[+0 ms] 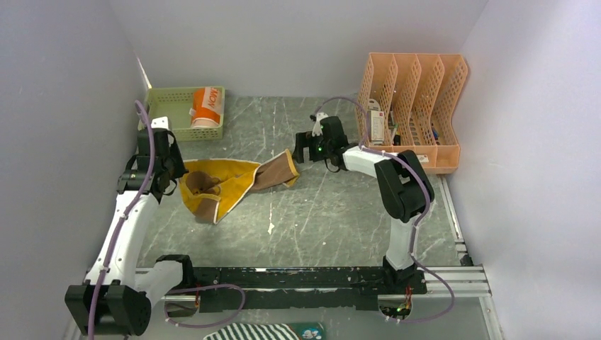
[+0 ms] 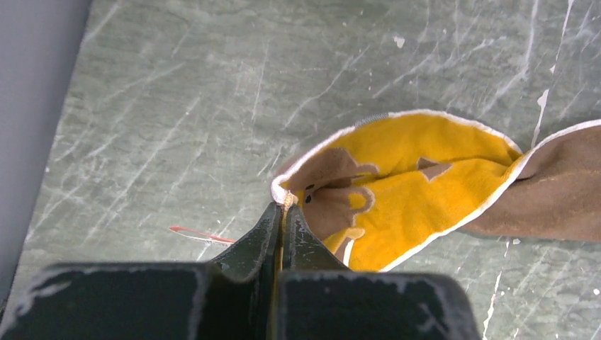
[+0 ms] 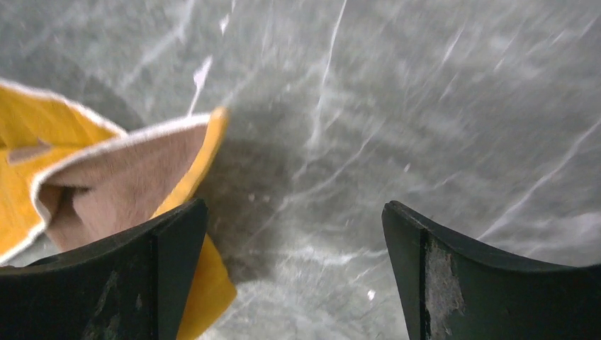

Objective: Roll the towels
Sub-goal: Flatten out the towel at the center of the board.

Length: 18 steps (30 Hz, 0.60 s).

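Eyes on the yellow cloth towel with brown print (image 1: 227, 183): it lies crumpled on the grey marbled counter (image 1: 319, 212), left of centre, with one end twisted over so the brown side faces up and points toward the middle. On my left wrist feed the left gripper (image 2: 283, 212) is pressed together on the towel's white-edged corner, and the cloth (image 2: 425, 184) fans away from the pinch. From above, that gripper (image 1: 177, 176) sits at the towel's left end, near the counter's left edge.

The right gripper (image 1: 301, 152) is at the towel's other end, near the centre of the counter. Its wrist feed shows the jaws spread wide (image 3: 294, 269) with only bare counter between them; the brown flap (image 3: 106, 177) is just beside one finger, and I can't tell if it touches.

In the far left corner, an orange towel with white lettering (image 1: 207, 106) sits rolled inside a green plastic mesh basket (image 1: 166, 117). A peach plastic file rack (image 1: 418, 106) stands in the far right corner. A black-and-white striped cloth (image 1: 262, 331) peeks in at the near edge
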Motion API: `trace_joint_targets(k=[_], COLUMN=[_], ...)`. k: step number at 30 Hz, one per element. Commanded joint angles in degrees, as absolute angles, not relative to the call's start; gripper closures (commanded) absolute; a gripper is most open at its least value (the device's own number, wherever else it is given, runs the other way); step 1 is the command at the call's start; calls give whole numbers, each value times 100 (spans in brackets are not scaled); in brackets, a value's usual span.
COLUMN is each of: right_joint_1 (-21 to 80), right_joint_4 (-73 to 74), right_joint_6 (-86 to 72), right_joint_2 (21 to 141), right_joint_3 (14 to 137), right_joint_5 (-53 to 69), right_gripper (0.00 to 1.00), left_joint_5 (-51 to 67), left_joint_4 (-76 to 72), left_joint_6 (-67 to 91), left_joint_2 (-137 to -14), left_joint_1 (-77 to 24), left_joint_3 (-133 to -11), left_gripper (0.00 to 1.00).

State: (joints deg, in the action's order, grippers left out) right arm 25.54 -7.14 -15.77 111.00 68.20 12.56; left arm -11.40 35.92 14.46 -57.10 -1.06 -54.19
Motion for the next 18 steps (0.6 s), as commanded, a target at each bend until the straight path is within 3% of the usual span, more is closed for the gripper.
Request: trace_joint_targets(k=[1,11,14,15,16,18], right_joint_1=[2701,3432,3575,3593,3595,3584], right_joint_4=[-657,-792,-709,-716,-739,-729], right_joint_6=[-1709,-1546,-1562,-1575,-1601,-1654], right_joint_2=[11070,11035,11127,11142,11153,11136], right_joint_3=[6529,6320,6294,6277,6263,6306], right_joint_5=[1654,2772,2763,2771,2833,2940], right_gripper=[5,6,11,18,32,72], left_joint_5=[-493,-258,-232,-209,-179,-70], left_joint_4=[3490,3356,3337,3316,3275,3103], left_joint_6=[1515,1484,1497,1504,1526,1576], left_joint_2=[-5792,-5826,-5756,-5757,-5784,-5871], left_joint_1=[133,151,305,315,320,346], left_joint_3=[-5273,-5192,-5125,-5098,-5084,-5086], left_gripper=[93,93,93,93,93,93])
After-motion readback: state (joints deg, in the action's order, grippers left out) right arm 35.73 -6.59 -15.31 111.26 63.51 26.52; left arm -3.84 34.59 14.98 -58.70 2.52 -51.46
